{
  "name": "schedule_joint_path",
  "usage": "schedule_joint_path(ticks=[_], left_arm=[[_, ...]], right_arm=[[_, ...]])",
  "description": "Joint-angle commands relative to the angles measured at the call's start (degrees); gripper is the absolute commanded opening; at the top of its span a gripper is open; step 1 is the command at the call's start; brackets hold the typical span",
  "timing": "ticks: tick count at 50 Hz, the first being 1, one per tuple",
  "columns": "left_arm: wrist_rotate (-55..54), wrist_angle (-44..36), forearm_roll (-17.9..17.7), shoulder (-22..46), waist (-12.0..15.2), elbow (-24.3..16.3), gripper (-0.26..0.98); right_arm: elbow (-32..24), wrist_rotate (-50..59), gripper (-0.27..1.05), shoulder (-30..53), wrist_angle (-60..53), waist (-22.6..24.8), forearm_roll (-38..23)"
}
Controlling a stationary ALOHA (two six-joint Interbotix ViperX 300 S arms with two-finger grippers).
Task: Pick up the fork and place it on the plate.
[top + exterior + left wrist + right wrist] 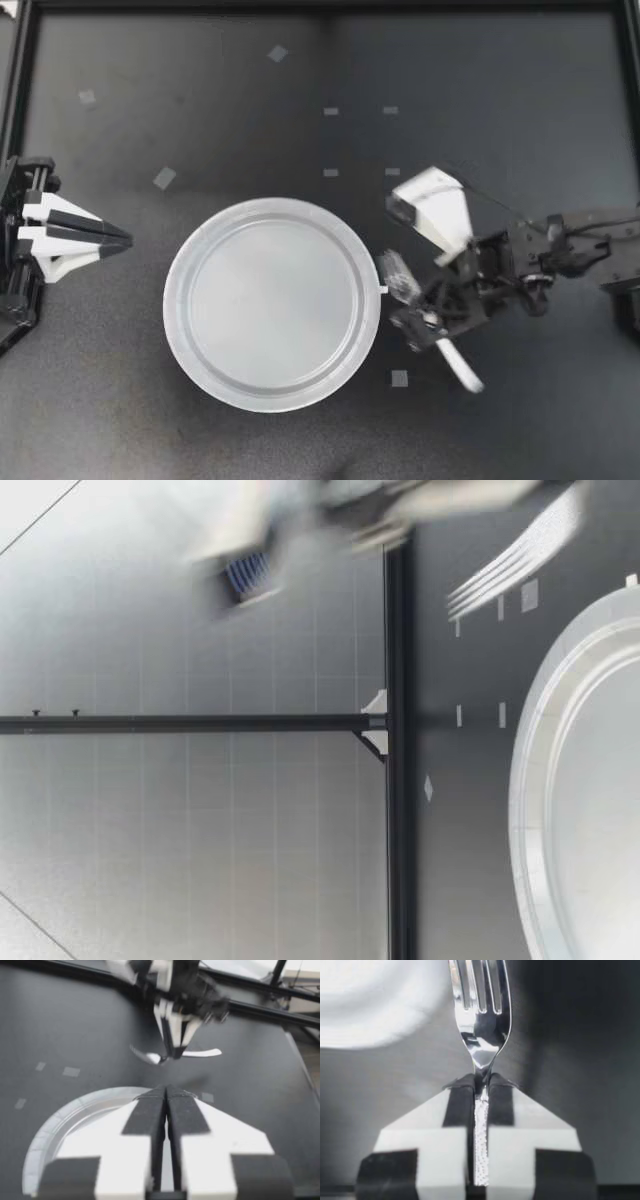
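Fork (398, 274) is clamped in your right gripper (420, 318), just beside the plate (172, 300) on the side your right arm comes in from. Both fingers pinch it from two sides at the neck. The head sticks out toward the plate rim and the handle (460, 366) trails back past the fingers. The tines are right at the rim; can't tell if they overlap it.

Right wrist view: fork (480, 1020) runs straight out ahead of the gripper (481, 1082), tines away from the camera. The black pads are closed on the narrow stem, and the plate (370, 1005) is a white blur ahead and to one side.

Left wrist view: fork (150, 1056) lies crosswise in the right gripper (172, 1052), and looks clear of the table surface.

Low view: tines (515, 555) show beside the plate (535, 760); the arm above them is too blurred to read.

Plate is empty, flat on the black table (200, 100), roughly centred.

Your left gripper (125, 240) is nearly closed on nothing, fingers slightly apart. It is at the left edge of the table, pointing at the plate, held high and short of its rim. In its own view the fingertips (150, 1105) show over the plate's far edge.

Small grey tape squares (164, 178) are scattered on the table, one close by the fork handle (399, 378).
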Motion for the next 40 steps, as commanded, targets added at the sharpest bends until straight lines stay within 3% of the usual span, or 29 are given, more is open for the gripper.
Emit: schedule_joint_path(ticks=[1, 6, 10, 16, 20, 30, 40], left_arm=[[-0.4, -3.6, -0.5, 0.9, 0.0, -1.2, 0.16], [-0.7, -5.4, -0.6, 3.3, 0.0, -2.8, 0.20], [-1.0, -5.5, -0.5, 6.2, 0.0, -5.2, 0.30], [-1.1, -6.1, -0.5, 9.7, 0.0, -8.4, 0.66], [-1.0, -7.6, -0.5, 10.5, 0.0, -9.8, 0.82], [-0.7, -18.1, 0.3, 12.7, 0.0, -10.2, 0.69], [-0.8, -21.2, 1.1, 19.3, -0.1, -13.1, 0.68]], right_arm=[[-13.6, -8.3, 0.00, -8.4, -0.1, 0.1, -10.6], [-20.2, -16.7, 0.00, -11.0, -2.0, -0.1, -16.3], [-22.4, -22.2, 0.00, -11.6, -6.2, -0.1, -17.1], [-22.5, -27.6, 0.00, -11.6, -14.3, -0.1, -17.1], [-21.4, -31.8, 0.00, -11.6, -22.2, 0.0, -17.7], [-15.3, -37.8, 0.00, -11.4, -43.6, -1.9, -17.7], [-9.2, -37.7, 0.00, -8.1, -62.3, -5.5, -17.6]])
